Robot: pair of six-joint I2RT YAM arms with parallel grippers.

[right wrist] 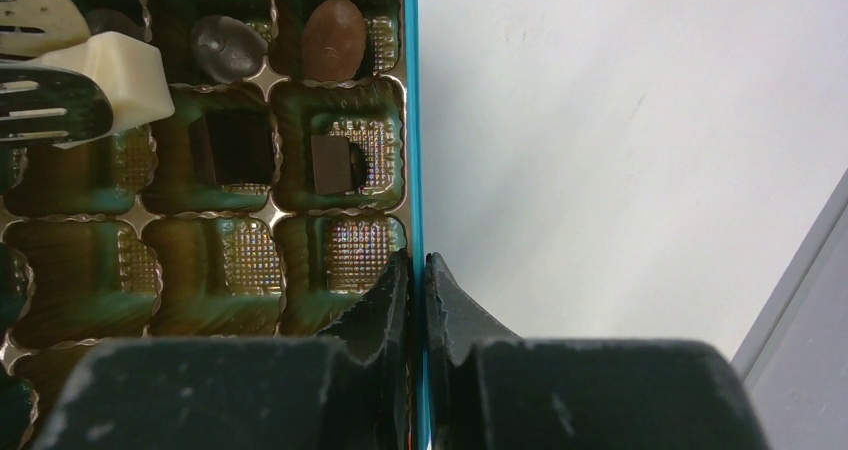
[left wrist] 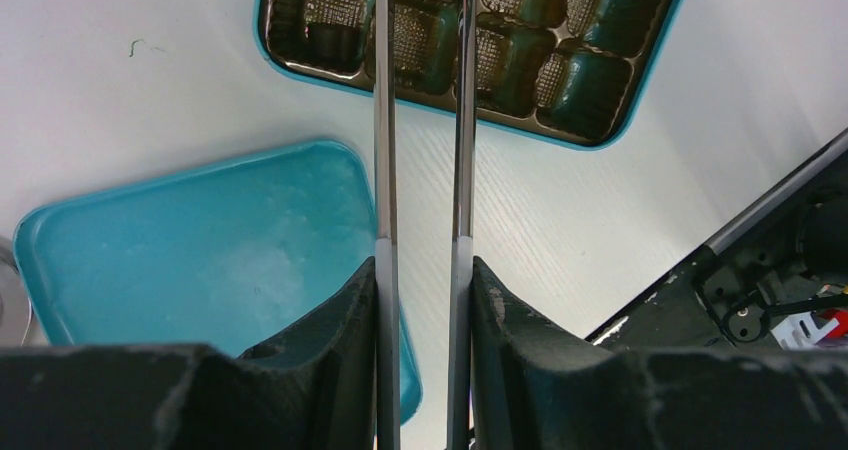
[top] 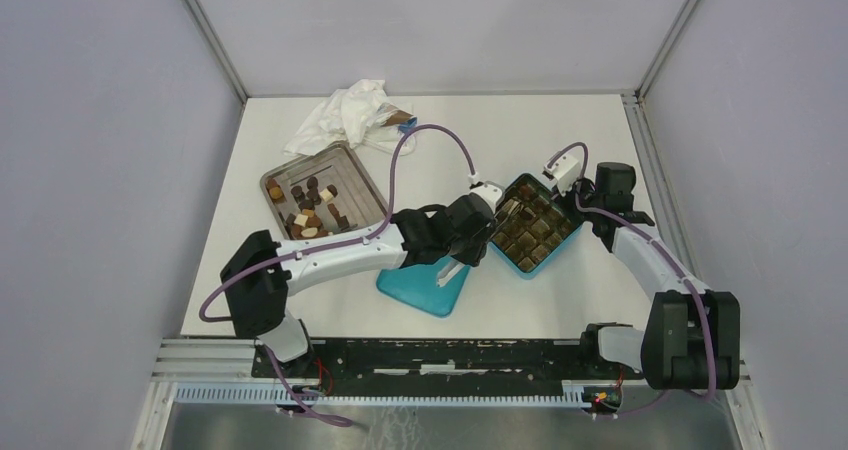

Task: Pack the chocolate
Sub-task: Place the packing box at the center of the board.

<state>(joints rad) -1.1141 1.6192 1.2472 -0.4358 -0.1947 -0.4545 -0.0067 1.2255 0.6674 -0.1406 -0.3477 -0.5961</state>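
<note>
Right jaws, closest in the right wrist view, are pinched on the side wall of the teal box [right wrist: 413,120], one finger inside the rim and one outside. The box is lined with a gold-brown cell insert [right wrist: 240,260]. Against the gripped wall a brown oval chocolate [right wrist: 333,38] is seated, with a dark oval chocolate [right wrist: 228,48] in the next cell inward. One row nearer the jaws, a dark square piece [right wrist: 330,163] and a second dark square piece [right wrist: 240,148] are seated side by side.

Left jaws are closed on metal tongs [left wrist: 382,120], whose blades are run out over the box with a narrow gap between them. A cream-white chocolate cube [right wrist: 125,75] is clamped in the tong tips [right wrist: 40,100], over the insert and further in from the gripped wall than the dark pieces. Whether it touches a cell cannot be told.

In the top view the teal lid [top: 420,288] is laid inside-up on the desk [top: 520,130], near the box's near-left corner but apart from it. A metal tray [top: 357,175] is set well left of the box, with loose chocolate pieces [top: 310,210] in dark, brown and white in it. A crumpled white cloth [top: 345,115] is seen far-left of the box, beyond the tray.
</note>
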